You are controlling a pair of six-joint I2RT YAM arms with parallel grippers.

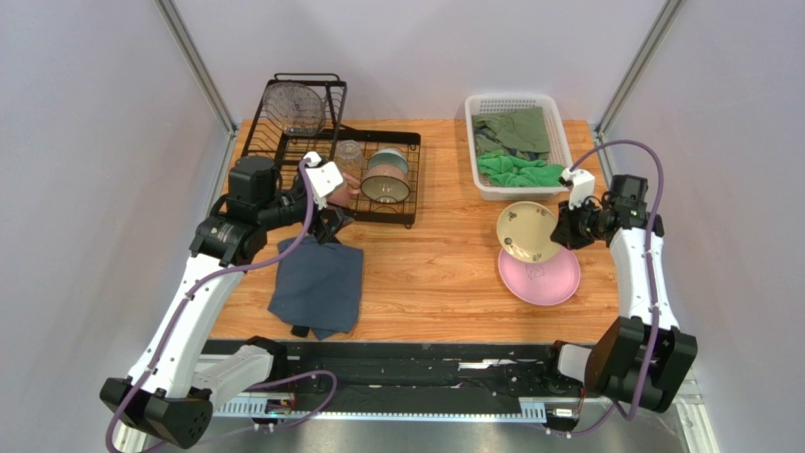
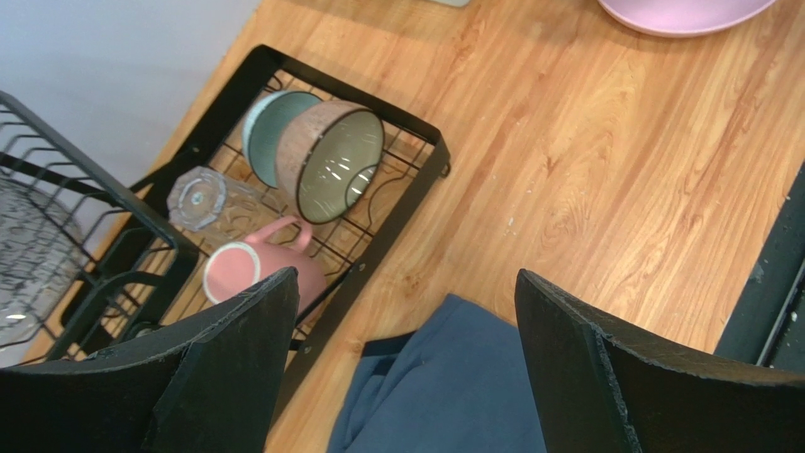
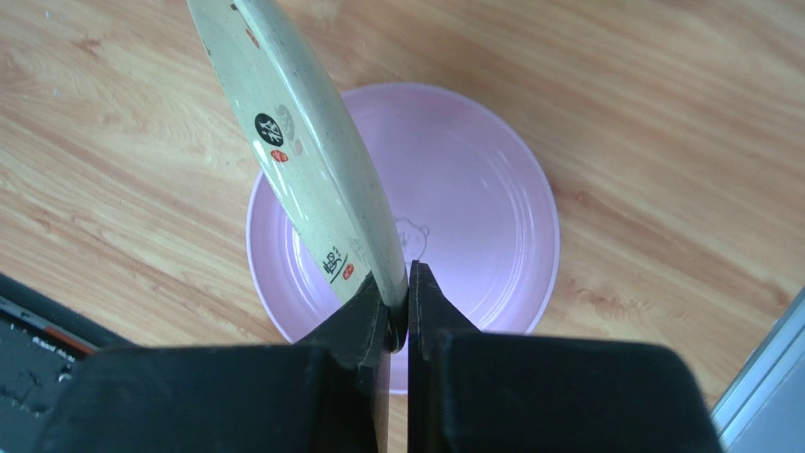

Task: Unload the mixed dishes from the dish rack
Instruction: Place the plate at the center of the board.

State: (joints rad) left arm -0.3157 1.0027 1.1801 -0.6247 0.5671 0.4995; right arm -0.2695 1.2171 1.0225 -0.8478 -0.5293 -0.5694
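Right wrist: cream plate [image 3: 302,151] (tilted) in right gripper [image 3: 404,288]

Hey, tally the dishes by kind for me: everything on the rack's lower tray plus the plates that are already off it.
Plates: 2, the pink plate and the cream plate
Bowls: 2, the speckled bowl and the teal bowl behind it
Mugs: 1, the pink mug
Glasses: 1, the clear glass
Total: 6

Left hand [image 2: 404,283] wide apart on an outstretched arm; right hand [image 3: 406,288] pinched tight, arm bent inward.
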